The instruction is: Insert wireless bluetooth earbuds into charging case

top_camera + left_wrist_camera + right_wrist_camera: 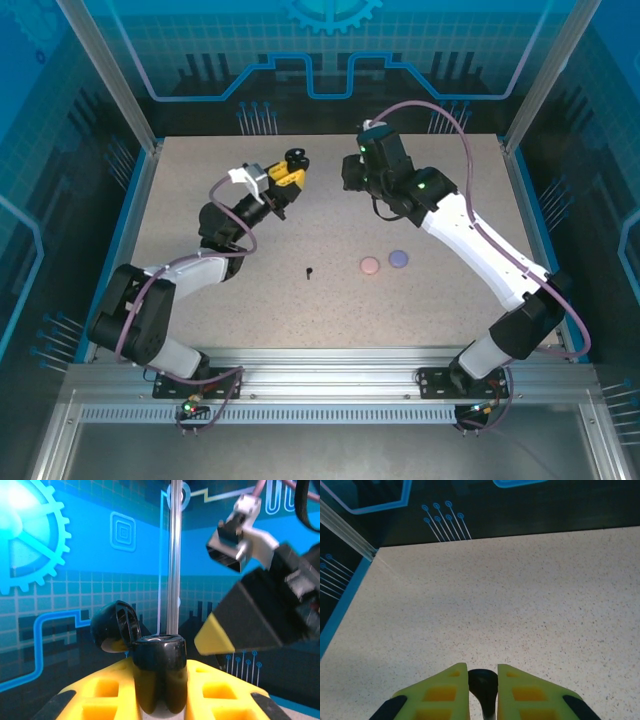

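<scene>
As your two arms meet over the far side of the table (330, 320), left gripper (287, 177): clamped on the black case (160, 680), which stands upright with its lid (116, 627) flipped open.
Right gripper (482, 667): narrow, pinching a black earbud (483, 682) between your yellow fingers (445, 690), just beside the open case.
Second black earbud (310, 271): lying loose mid-table, apart from both grippers.
Pink case (369, 265), lilac case (399, 258): side by side on the table, right of that loose bud.
</scene>
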Motion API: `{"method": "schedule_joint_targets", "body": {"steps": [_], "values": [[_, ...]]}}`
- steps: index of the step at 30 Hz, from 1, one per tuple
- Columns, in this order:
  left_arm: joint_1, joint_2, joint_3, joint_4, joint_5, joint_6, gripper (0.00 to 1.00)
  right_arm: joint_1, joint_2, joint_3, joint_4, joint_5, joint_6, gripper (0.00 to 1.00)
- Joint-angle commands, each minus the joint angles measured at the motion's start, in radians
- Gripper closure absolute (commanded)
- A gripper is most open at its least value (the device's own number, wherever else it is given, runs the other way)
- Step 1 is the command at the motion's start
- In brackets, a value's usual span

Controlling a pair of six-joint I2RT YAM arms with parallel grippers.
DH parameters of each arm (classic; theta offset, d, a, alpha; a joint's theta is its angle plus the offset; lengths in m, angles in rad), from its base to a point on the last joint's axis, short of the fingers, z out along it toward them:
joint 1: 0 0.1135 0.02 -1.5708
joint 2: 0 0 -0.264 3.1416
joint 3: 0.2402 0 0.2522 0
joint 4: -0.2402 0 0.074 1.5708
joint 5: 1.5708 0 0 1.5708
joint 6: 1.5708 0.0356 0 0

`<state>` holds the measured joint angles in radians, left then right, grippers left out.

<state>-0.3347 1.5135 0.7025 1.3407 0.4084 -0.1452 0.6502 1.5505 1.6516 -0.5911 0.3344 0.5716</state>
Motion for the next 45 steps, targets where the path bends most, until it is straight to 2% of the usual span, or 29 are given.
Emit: {"method": "schedule_joint_targets", "body": {"steps": [1,21,32,45], "values": [[-0.024,0.027,0.023,0.058,0.015,0.070,1.00,-0.014,-0.046,-0.013,0.061,-0.030,-0.037,0.85],[-0.126,0.165,0.115,0.060,0.016,0.199,1.00,-0.010,-0.144,-0.141,0.368,-0.257,-0.201,0.86],[-0.141,0.188,0.160,0.060,-0.011,0.207,1.00,-0.009,-0.203,-0.239,0.458,-0.255,-0.202,0.86],[-0.141,0.176,0.163,0.060,-0.003,0.194,1.00,-0.010,-0.180,-0.280,0.503,-0.259,-0.173,0.87]]}}
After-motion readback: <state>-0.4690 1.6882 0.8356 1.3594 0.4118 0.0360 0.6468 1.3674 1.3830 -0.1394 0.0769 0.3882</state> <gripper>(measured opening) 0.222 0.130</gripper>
